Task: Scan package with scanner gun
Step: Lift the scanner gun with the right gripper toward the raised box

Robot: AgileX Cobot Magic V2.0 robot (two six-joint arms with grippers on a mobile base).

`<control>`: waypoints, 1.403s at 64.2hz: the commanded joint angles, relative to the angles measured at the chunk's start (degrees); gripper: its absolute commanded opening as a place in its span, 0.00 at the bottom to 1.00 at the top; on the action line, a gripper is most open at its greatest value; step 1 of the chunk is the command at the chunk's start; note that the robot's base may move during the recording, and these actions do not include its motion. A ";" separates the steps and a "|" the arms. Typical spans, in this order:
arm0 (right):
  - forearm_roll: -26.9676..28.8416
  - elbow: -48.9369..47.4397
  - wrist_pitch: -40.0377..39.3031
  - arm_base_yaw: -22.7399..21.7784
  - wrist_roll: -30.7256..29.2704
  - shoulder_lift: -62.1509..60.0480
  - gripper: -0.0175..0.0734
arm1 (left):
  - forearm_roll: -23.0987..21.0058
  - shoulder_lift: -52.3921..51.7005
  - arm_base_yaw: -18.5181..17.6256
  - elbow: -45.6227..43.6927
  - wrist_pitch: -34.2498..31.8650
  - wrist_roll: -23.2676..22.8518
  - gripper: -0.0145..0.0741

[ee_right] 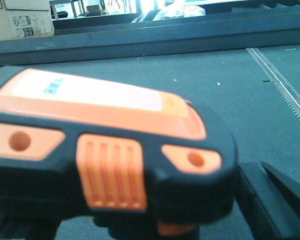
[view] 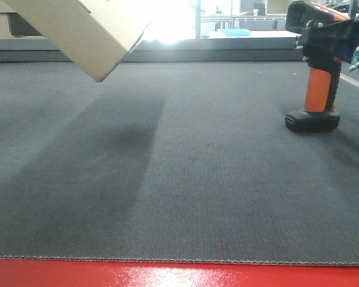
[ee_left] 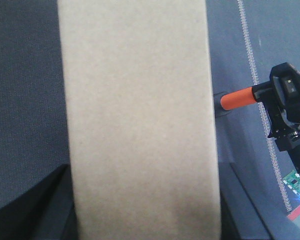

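**Front view: box up, scanner not yet gripped, no scan yet**

Front view is mostly grey desk (view: 167,179). The box (view: 78,30) hangs tilted in the upper left of the frame, clear of the desk, with its shadow spread below. The scanner (view: 316,89) stands upright at the right edge, well apart from the box. Its black base sits low by the desk, and I cannot tell whether it touches. The right gripper (view: 326,45) is open at the scanner just under the head.

As I judge it, the fetching is not done, since only the left arm has its thing. What is left is to grip the scanner, turn its head onto the box's barcode label and fire. No view shows that label or any beam on the cardboard, so the scan cannot be counted as made.

Left wrist view adds the left gripper (ee_left: 145,220) clamped on the box. Dark fingers (ee_left: 20,225) show at both lower sides of a plain face that fills the middle of the frame. At the right edge the scanner's orange handle runs behind the box, hiding the base.

Right wrist view alone gives the scanner's head close up and blurred, across the lower half of the frame, with a white sticker on top. It also shows a stitched seam (ee_right: 285,90) at the right and printed cartons (ee_right: 20,20) in the upper left.
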 commanded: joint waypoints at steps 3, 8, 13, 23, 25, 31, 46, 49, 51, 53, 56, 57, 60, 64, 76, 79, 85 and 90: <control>-0.24 -0.53 -0.88 -0.25 -0.05 0.00 0.82 | -1.55 -0.86 0.01 -0.42 -0.29 0.28 0.04; -0.24 -0.53 -0.88 -0.25 -0.05 0.16 0.82 | -1.57 -0.86 -0.11 -0.42 -0.29 0.28 0.04; -0.24 -0.53 -0.88 -0.25 -0.05 0.52 0.82 | -1.57 -0.86 -0.11 -0.42 -0.29 0.28 0.04; -0.24 -0.53 -1.68 -0.25 -0.05 2.82 0.82 | -1.57 -0.86 -0.11 -0.42 -0.29 0.28 0.04; -0.24 -0.53 -1.94 -0.25 -0.05 3.20 0.82 | -1.57 -0.86 -0.11 -0.42 -0.29 0.28 0.04; -0.14 -0.53 -3.08 -0.25 -0.05 4.02 0.82 | -1.57 -0.86 -0.11 -0.42 -0.29 0.28 0.04; 0.11 -0.53 -5.73 -0.25 -0.05 4.06 0.82 | -1.02 -0.86 -0.11 -0.42 -0.49 0.28 0.04; 0.11 -0.53 -5.73 -0.25 -0.05 4.06 0.82 | -1.02 -0.86 -0.11 -0.42 -0.49 0.28 0.04; 0.11 -0.53 -5.54 -0.25 0.07 4.06 0.82 | -1.02 -0.86 -0.11 -0.42 -0.49 0.28 0.04; 0.11 -0.53 -5.54 -0.25 0.44 4.06 0.82 | -1.02 -0.86 -0.11 -0.42 -0.49 0.28 0.04; 0.11 -0.53 -5.54 -0.25 1.25 4.06 0.82 | -1.02 -0.86 -0.11 -0.42 -0.49 0.28 0.04; 0.11 -0.53 -5.54 -0.25 1.64 4.06 0.82 | -1.02 -0.86 -0.11 -0.42 -0.49 0.28 0.04; 0.11 -0.53 -5.74 -0.25 3.00 4.06 0.82 | -1.02 -0.86 -0.11 -0.42 -0.49 0.28 0.04; 0.11 -0.53 -5.90 -0.25 3.43 4.06 0.82 | -0.90 -0.86 -0.11 -0.42 -0.49 0.28 0.04; 0.11 -0.53 -6.32 -0.25 3.43 4.06 0.82 | -0.58 -0.86 -0.11 -0.42 -0.49 0.28 0.04; 0.11 -0.53 -6.44 -0.25 3.43 4.06 0.82 | -0.58 -0.86 -0.11 -0.42 -0.49 0.28 0.04; 0.11 -0.53 -6.83 -0.25 3.43 4.06 0.78 | -0.58 -0.86 -0.11 -0.42 -0.49 0.28 0.04; 0.11 -0.53 -6.83 -0.25 3.43 4.06 0.70 | -0.58 -0.86 -0.11 -0.42 -0.49 0.28 0.04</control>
